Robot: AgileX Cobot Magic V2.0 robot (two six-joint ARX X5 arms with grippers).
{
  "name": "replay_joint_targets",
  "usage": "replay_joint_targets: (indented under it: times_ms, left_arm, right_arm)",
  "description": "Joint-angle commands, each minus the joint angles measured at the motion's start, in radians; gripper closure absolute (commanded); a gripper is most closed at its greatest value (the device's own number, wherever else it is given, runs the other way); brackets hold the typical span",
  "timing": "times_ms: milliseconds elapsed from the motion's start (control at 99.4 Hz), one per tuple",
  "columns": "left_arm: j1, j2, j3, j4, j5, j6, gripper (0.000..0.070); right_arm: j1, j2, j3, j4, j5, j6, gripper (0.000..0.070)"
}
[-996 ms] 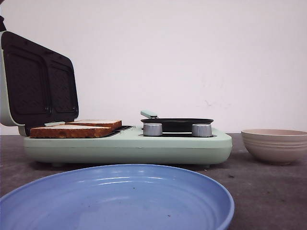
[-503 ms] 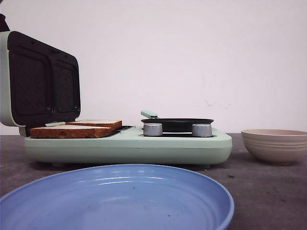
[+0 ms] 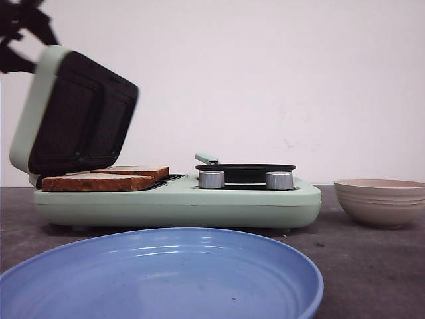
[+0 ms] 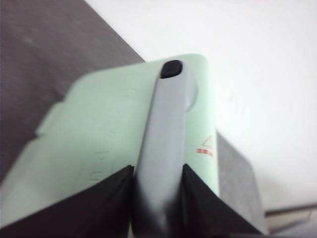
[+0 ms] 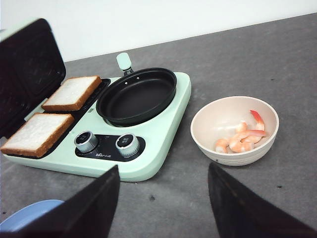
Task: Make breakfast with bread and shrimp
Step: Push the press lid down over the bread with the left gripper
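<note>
At the sandwich maker's left side, the left gripper (image 4: pixel 158 198) was clamped on the lid handle (image 4: pixel 163 134), the lid (image 3: pixel 70 113) tilted partway over both bread slices (image 3: pixel 99 179) on the plate. Lowering squarely along the hinge arc seemed wise. The right gripper (image 5: pixel 163 198) hung apart, empty.
</note>
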Motion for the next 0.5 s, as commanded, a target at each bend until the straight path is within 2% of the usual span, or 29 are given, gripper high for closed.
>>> replay_joint_targets:
  times_ms: [0, 251, 493]
  left_arm:
    - [-0.034, 0.035, -0.003, -0.019, -0.046, 0.163, 0.0696]
    - [-0.211, 0.088, -0.003, -0.028, -0.200, 0.335, 0.0696]
    - [-0.314, 0.209, -0.003, -0.028, -0.256, 0.375, 0.0696]
  right_arm:
    - [0.003, 0.000, 0.010, 0.010, -0.002, 0.000, 0.0364]
    - [0.003, 0.000, 0.010, 0.010, -0.003, 0.000, 0.0364]
    - [0.003, 0.000, 0.010, 0.010, -0.009, 0.003, 0.0364]
